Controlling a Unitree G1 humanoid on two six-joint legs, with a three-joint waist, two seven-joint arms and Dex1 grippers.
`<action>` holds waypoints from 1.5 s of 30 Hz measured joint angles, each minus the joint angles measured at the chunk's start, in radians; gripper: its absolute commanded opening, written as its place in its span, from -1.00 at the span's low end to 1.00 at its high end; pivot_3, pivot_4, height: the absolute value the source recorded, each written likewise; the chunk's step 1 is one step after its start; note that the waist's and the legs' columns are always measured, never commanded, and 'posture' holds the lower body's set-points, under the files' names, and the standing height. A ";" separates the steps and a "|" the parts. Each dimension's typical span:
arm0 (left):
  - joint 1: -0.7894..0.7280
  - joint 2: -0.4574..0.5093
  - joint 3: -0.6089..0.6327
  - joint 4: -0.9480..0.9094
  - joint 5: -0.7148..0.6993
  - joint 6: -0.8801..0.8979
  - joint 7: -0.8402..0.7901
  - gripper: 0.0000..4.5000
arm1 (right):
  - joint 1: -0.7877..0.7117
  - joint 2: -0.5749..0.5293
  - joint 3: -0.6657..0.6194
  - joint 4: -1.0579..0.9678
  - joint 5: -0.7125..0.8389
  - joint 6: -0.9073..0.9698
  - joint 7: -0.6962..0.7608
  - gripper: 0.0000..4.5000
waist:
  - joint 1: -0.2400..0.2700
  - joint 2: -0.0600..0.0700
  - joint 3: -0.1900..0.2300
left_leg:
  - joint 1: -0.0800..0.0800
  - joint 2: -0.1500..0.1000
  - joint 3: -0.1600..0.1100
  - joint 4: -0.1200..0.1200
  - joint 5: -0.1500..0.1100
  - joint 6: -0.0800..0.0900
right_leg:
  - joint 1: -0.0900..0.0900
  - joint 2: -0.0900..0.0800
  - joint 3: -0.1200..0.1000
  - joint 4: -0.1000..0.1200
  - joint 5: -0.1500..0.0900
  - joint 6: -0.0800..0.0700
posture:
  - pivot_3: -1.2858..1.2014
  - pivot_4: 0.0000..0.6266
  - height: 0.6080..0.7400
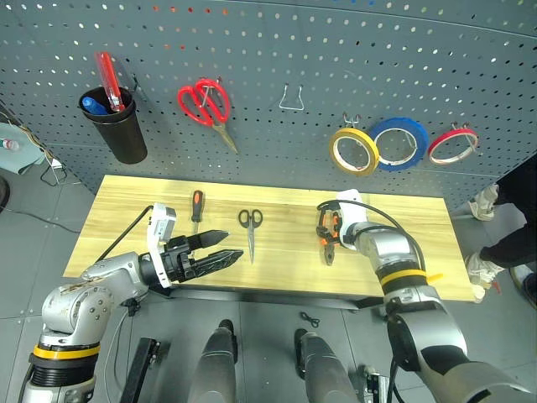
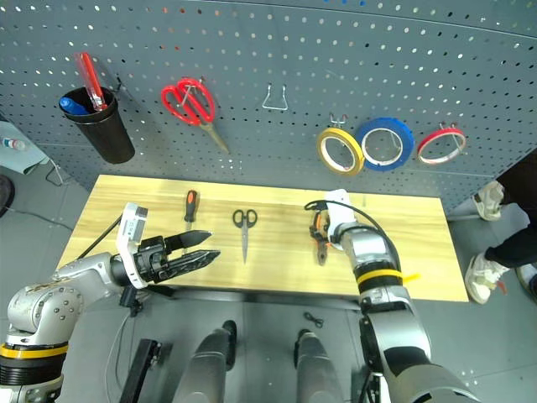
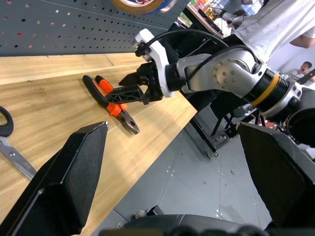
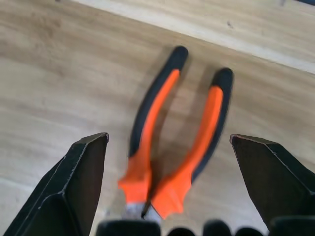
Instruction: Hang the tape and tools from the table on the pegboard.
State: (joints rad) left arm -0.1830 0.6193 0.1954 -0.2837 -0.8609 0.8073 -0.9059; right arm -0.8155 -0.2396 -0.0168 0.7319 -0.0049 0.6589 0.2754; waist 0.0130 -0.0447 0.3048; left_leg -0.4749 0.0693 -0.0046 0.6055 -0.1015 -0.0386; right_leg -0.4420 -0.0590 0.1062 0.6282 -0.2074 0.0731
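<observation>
Your right hand (image 1: pixel 329 233) hangs over the pliers (image 4: pixel 172 142), its fingers spread wide with both orange-and-black handles lying between them and nothing gripped yet. The pliers rest on the worktop (image 1: pixel 403 252) right of its middle, jaws toward the near edge. To take them well, you would likely lower until the fingers straddle both handles close to the pivot, then close squarely so they cannot twist. Your left hand (image 1: pixel 214 252) hovers over the near edge on the left side, fingers apart and empty. The screwdriver (image 1: pixel 196 206) and small scissors (image 1: pixel 250 227) lie left of the middle. The yellow tape (image 1: pixel 354 151) already hangs on the pegboard (image 1: pixel 336 59). No brand or lettering can be read anywhere.
</observation>
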 measured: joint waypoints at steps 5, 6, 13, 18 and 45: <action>0.002 0.003 0.008 -0.015 -0.006 0.001 0.016 1.00 | -0.040 0.019 0.001 0.134 0.000 -0.068 -0.003 0.86 | 0.001 0.000 0.000 | 0.000 0.000 0.000 0.000 0.000 0.000 | 0.000 0.000 0.000 0.000 0.000 0.000 | 0.22 -0.19 1.00; 0.002 0.003 0.008 -0.016 -0.006 0.001 0.019 1.00 | -0.044 0.021 0.001 0.154 0.000 -0.080 -0.004 0.72 | 0.001 0.000 0.000 | 0.000 0.000 0.000 0.000 0.000 0.000 | 0.000 0.000 0.000 0.000 0.000 0.000 | 0.22 -0.19 1.00; 0.000 0.003 0.008 -0.016 -0.009 0.002 0.022 1.00 | -0.049 0.023 0.011 0.192 -0.006 -0.123 0.011 0.16 | 0.001 0.000 0.000 | 0.000 0.000 0.000 0.000 0.000 0.000 | 0.000 0.000 0.000 0.000 0.000 0.000 | 0.21 -0.17 1.00; -0.008 0.002 0.005 -0.015 -0.010 0.002 0.023 1.00 | 0.047 -0.001 0.052 0.040 -0.014 -0.117 0.067 0.16 | 0.004 0.000 0.000 | -0.001 0.000 0.000 -0.001 0.000 0.000 | 0.000 0.000 0.000 0.000 -0.001 0.001 | 0.21 -0.15 1.00; -0.461 -0.228 0.193 0.191 -0.297 -0.074 0.385 1.00 | -0.387 0.098 0.015 -0.104 -0.014 -0.924 -0.101 0.16 | 0.010 0.002 0.001 | -0.003 0.000 -0.001 -0.008 0.002 0.000 | -0.003 0.000 -0.001 -0.003 0.001 0.001 | 0.18 -0.12 1.00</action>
State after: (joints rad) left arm -0.6441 0.3909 0.3886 -0.0930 -1.1579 0.7332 -0.5211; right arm -1.2027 -0.1418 -0.0019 0.6277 -0.0188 -0.2649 0.1743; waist 0.0225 -0.0427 0.3061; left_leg -0.4778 0.0697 -0.0051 0.5975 -0.0995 -0.0387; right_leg -0.4455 -0.0591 0.1050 0.6251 -0.2063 0.0740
